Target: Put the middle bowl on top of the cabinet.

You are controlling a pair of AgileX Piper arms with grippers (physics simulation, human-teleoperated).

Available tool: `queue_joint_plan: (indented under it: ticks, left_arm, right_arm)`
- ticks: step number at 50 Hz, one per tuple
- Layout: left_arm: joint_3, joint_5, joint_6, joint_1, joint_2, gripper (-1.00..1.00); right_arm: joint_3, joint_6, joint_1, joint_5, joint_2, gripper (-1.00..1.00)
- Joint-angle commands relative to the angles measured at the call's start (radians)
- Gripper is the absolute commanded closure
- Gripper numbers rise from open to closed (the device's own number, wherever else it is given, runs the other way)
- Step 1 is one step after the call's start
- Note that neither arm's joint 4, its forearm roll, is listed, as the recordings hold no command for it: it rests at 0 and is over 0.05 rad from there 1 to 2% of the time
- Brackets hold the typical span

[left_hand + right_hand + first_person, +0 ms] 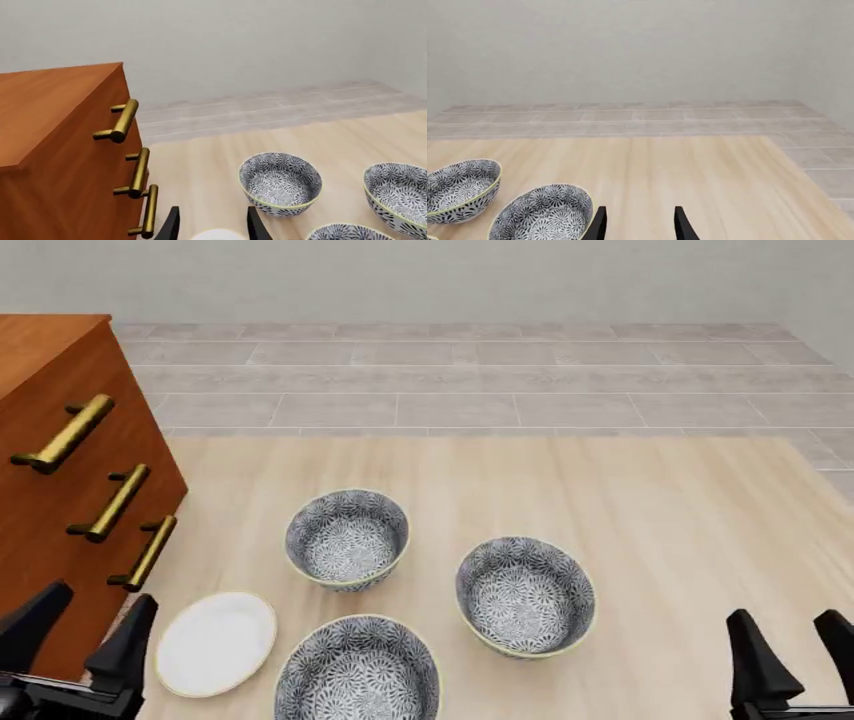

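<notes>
I am holding my left hand (78, 632) and right hand (787, 645) wide and empty, the middle bowl (347, 538) sitting away from the cabinet (54, 530).

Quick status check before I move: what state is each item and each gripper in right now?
middle bowl: upright, empty, on the table.
far-left bowl: upright, empty.
right bowl: upright, empty.
white plate: flat on the table, empty.
cabinet: drawers closed, nothing on the visible top.
left gripper: open, holding nothing.
right gripper: open, holding nothing.
</notes>
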Motion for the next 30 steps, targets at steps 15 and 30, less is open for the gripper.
queue_joint_plan:
  ticks: [15, 30]
  left_arm:
    - [-0.103, -0.130, 0.022, -0.170, 0.282, -1.00]
    - [-0.201, -0.121, 0.015, -0.294, 0.401, -1.00]
  right_arm:
    - [0.000, -0.037, 0.018, 0.003, 0.002, -1.00]
    - [-0.001, -0.022, 0.010, 0.000, -0.001, -1.00]
